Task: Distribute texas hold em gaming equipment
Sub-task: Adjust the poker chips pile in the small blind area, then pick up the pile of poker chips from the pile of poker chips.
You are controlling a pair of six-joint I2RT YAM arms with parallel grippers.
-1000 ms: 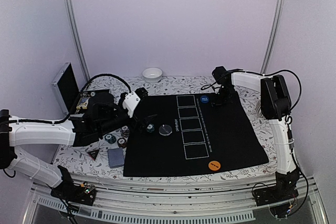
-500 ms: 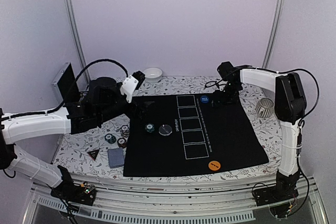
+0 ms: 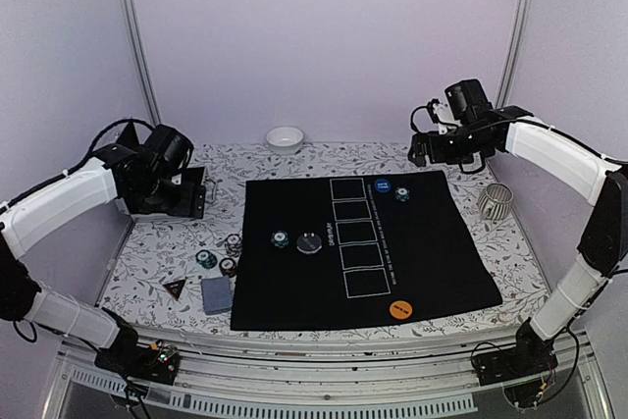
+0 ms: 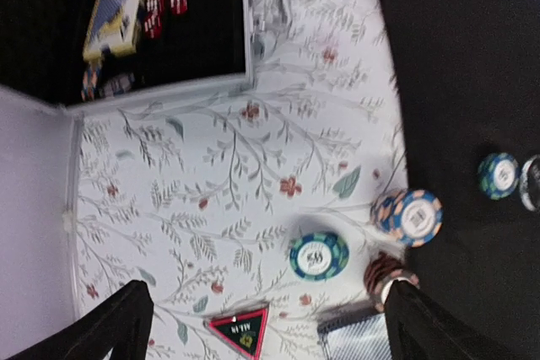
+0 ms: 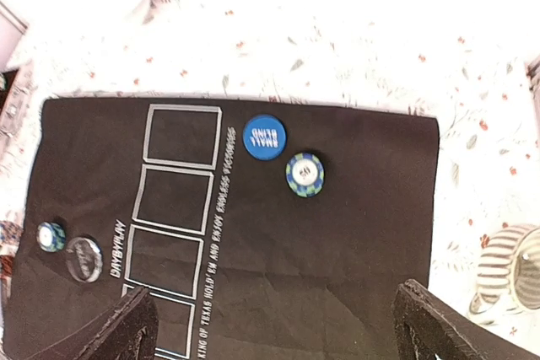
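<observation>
One green-and-white striped-edge poker chip [image 5: 305, 174] lies flat on the black felt mat [image 5: 337, 276], towards its far right corner. It sits just beside the blue round button disc [image 5: 264, 137] and apart from the row of outlined card boxes [image 5: 181, 134]. The right fingers [image 5: 439, 326] hang well above this chip, spread wide and holding nothing, so the placement step for this chip reads as complete. Undistributed stock lies on the floral-patterned surface [image 4: 253, 166], just off the mat's left edge: a green striped chip [image 4: 318, 256], a pair of orange-and-blue chips [image 4: 415, 217], a brown-edged chip [image 4: 386, 276], the black-red triangle marker [image 4: 239, 328] and the grey-blue-backed playing cards [image 4: 350, 336]. The left fingers [image 4: 114, 330] hover above this group, fully open and empty. The next move is probably a pick from this stock. It calls for lowering an arm, straddling one chip edge to edge, and closing low against the surface, since the chips are thin and lie near one another.
</observation>
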